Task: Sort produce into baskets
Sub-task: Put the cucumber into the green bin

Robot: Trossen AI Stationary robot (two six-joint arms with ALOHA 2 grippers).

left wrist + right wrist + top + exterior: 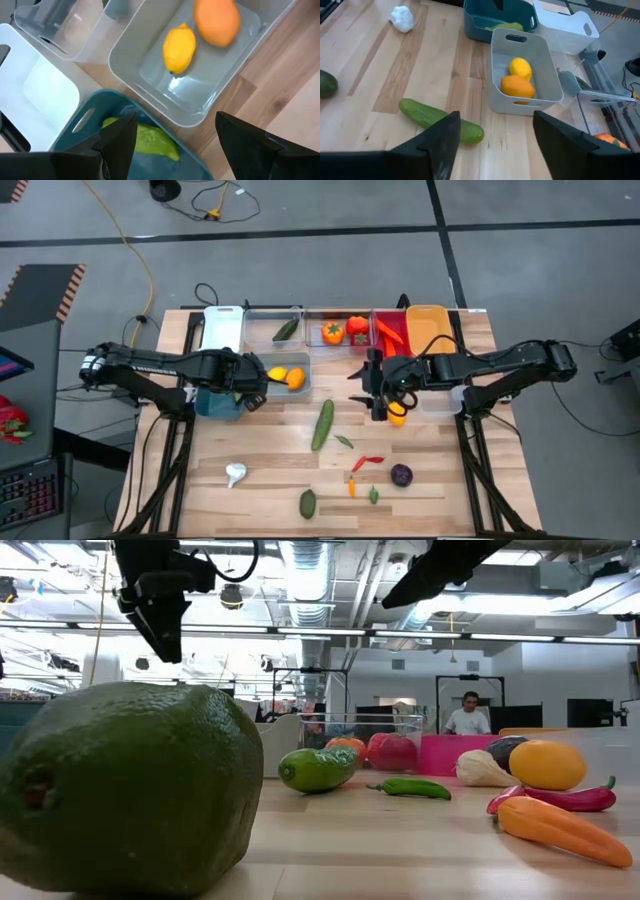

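- Left gripper (258, 385) reaches in from the table's left side and hangs over the teal basket (216, 402), fingers apart and holding nothing; a green piece (150, 141) lies inside.
- Grey-blue basket (300, 385) holds 1 lemon (179, 48) and 1 orange fruit (216, 20).
- Cucumber (322, 423) lies mid-table.
- Right gripper (384, 392) reaches in from the right beside a yellow fruit (397, 415), fingers apart, empty.

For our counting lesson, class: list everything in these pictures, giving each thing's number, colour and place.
back-row tubs: five; white, two clear, red, orange; far edge
grey-blue tub: one; holds yellow lemon and orange fruit
teal tub: one; holds a green piece
cucumber: one, green, table middle
garlic: one, white, near edge
avocado: one, dark green, near edge
purple ball: one, near edge
red chillies: two, beside the ball
person: one, room behind
left pincer: dark, open, over teal tub
right pincer: dark, open, mid-table
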